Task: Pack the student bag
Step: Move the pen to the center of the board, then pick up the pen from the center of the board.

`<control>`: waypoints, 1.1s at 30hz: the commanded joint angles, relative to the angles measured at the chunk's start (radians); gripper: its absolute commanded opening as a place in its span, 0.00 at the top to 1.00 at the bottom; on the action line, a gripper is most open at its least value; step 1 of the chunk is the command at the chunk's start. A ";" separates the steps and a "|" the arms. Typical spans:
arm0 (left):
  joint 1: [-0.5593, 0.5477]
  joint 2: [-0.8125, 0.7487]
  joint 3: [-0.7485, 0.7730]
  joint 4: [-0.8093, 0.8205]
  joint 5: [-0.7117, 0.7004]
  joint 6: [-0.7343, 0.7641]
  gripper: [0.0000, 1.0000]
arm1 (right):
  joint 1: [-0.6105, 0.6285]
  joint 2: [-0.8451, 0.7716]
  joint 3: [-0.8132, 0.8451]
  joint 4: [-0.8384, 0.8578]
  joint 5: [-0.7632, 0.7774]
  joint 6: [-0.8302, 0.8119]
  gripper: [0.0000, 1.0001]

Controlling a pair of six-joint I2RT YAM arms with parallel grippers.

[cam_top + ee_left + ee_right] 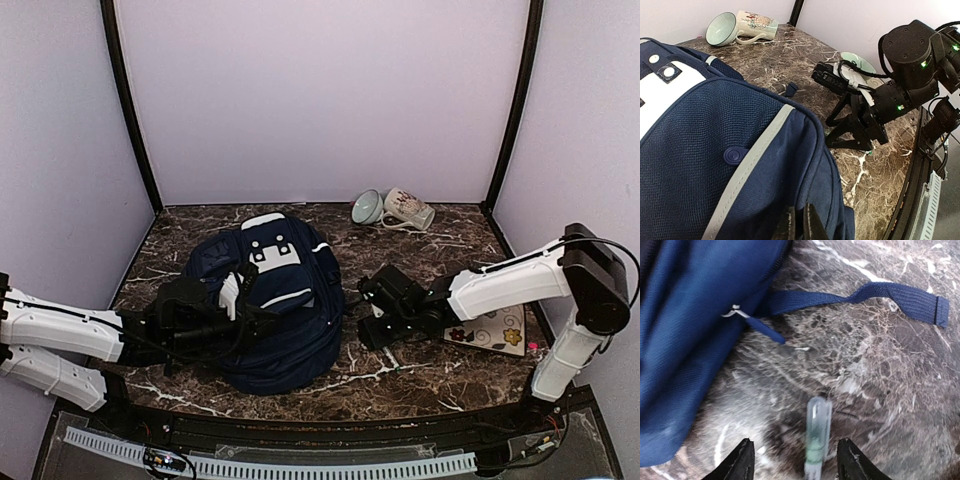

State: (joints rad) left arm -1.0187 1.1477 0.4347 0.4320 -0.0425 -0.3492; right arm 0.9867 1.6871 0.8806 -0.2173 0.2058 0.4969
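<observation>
Right wrist: student bag point(690, 315) left of pincer point(795, 456).

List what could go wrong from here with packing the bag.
1. The clear tube lies on the table between the right gripper's open jaws, outside the bag. An off-centre grip could roll it away.
2. The loose strap lies just beyond the tube. A forward reach may snag it and drag the bag.
3. The left gripper seems to pinch only a fold of fabric, which could slip free.
</observation>
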 commanded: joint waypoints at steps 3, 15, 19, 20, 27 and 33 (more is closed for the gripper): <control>-0.006 -0.039 -0.025 0.022 -0.001 -0.021 1.00 | 0.040 -0.142 -0.016 -0.029 0.003 0.011 0.41; -0.006 -0.048 -0.033 0.022 -0.004 -0.026 1.00 | 0.104 -0.250 -0.148 -0.093 -0.017 0.123 0.44; -0.006 -0.048 -0.033 0.024 -0.003 -0.026 1.00 | 0.138 -0.236 -0.158 -0.155 0.007 0.163 0.46; -0.006 -0.046 -0.034 0.025 -0.001 -0.027 1.00 | 0.144 -0.235 -0.160 -0.164 0.012 0.172 0.47; -0.006 -0.059 -0.037 0.020 0.005 -0.028 1.00 | 0.174 -0.203 -0.168 -0.178 0.015 0.193 0.55; -0.006 -0.071 -0.039 0.013 0.003 -0.029 1.00 | 0.179 -0.168 -0.175 -0.186 0.064 0.197 0.58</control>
State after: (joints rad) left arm -1.0187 1.1118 0.4149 0.4389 -0.0521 -0.3538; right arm 1.1553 1.5002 0.7212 -0.3927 0.2195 0.6758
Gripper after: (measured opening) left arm 0.045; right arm 0.432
